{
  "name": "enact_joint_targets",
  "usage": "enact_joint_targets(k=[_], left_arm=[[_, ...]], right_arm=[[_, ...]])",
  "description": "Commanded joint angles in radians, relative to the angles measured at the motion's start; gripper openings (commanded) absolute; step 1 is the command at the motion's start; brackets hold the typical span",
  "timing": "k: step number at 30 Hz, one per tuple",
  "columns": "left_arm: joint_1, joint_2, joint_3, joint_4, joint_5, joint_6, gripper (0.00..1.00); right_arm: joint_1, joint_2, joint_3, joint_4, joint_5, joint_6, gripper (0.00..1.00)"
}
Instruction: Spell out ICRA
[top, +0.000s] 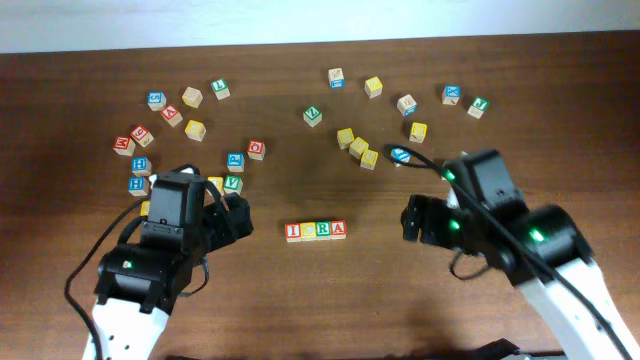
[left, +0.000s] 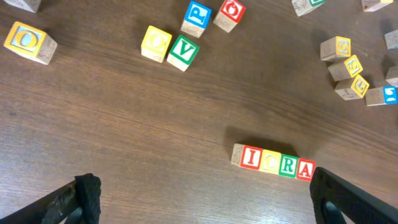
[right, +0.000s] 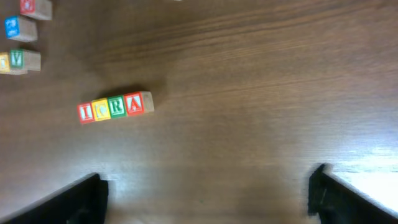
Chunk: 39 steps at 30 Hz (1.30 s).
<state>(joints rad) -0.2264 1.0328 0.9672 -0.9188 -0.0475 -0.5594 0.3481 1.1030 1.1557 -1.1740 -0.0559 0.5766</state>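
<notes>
Four letter cubes (top: 316, 231) are set touching in a row at the middle of the bench (top: 290, 105), reading I, C, R, A. The left pincer (left: 205, 193) and the right pincer (right: 207, 186) are each spread wide with nothing held. Their fingers are cut off by the frame edges. Scattered cubes (top: 373, 86) lie farther back, and many of their letters are too small to be read.

The left arm (top: 150, 265) and right arm (top: 510, 235) share one build: boxy black housings (top: 175, 200) above, smooth white shells (top: 125, 330) below. Small green lights (top: 537, 237) glow on the black parts, one on the left, three on the right. Thin black cables (top: 82, 270) loop alongside both. The left gripper (left: 202, 180) has matte black fingers (left: 87, 196) with rough, padded edges; the right gripper (right: 207, 177) has plain black ones.
</notes>
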Motion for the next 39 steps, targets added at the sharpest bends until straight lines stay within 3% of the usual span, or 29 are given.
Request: enact_joint_targets(k=[1,7,16,34,39], left_arm=[[0.007,-0.001,0.016,-0.004,-0.029,0.008,0.99],[0.007,-0.001,0.016,-0.003,-0.029,0.008,0.99],[0.007,-0.001,0.016,-0.003,-0.029,0.008,0.99],[0.007,-0.001,0.016,-0.003,-0.029,0.008,0.99],[0.007,-0.001,0.016,-0.003,-0.029,0.008,0.99]], right_arm=[[-0.001,-0.123,0.017,-0.055,0.034,-0.003,0.99],[-0.001,-0.325,0.016,-0.122,0.05,-0.003,0.98],[-0.001,-0.327,0.016,-0.296,0.05,-0.003,0.98],[-0.003,-0.327,0.016,-0.296,0.054,-0.004,0.98],[-0.121,-0.36,0.014,-0.242,0.115,-0.028,0.98]])
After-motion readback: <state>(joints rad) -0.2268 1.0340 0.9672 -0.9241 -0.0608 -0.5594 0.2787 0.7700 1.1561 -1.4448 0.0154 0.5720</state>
